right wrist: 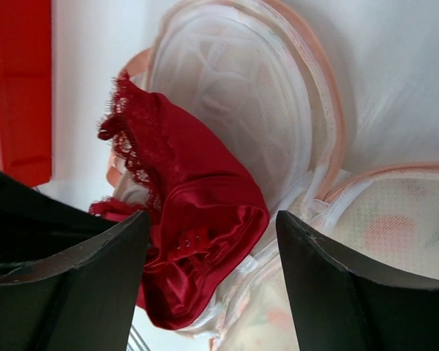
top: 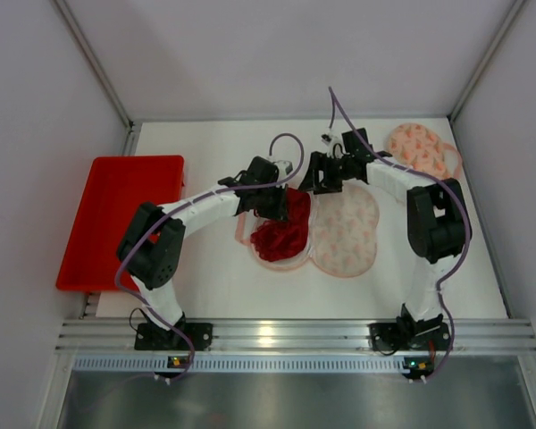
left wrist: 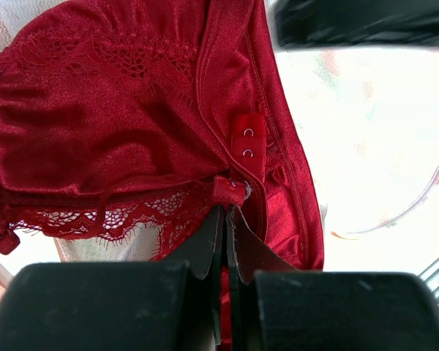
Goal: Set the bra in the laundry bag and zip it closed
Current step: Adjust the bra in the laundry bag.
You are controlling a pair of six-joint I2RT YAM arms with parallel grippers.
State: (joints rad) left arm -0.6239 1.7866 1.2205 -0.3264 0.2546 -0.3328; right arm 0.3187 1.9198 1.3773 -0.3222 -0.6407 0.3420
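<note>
Though the left gripper (left wrist: pixel 227 216) blocks the bottom of its wrist view, its 2 fingers show pressed together, pinching a sliver of the bra (left wrist: pixel 117 124), glossy red satin edged with lace. The right gripper (right wrist: pixel 212 219) stands spread around the bra's folded end. The bra lies on the left half of the open laundry bag (top: pixel 344 237), rounded peach-trimmed mesh.

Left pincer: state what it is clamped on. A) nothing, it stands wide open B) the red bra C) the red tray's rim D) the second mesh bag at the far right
B: in the left wrist view the left pincer is shut, with fabric of the red bra caught between its tips, above the laundry bag.
</note>
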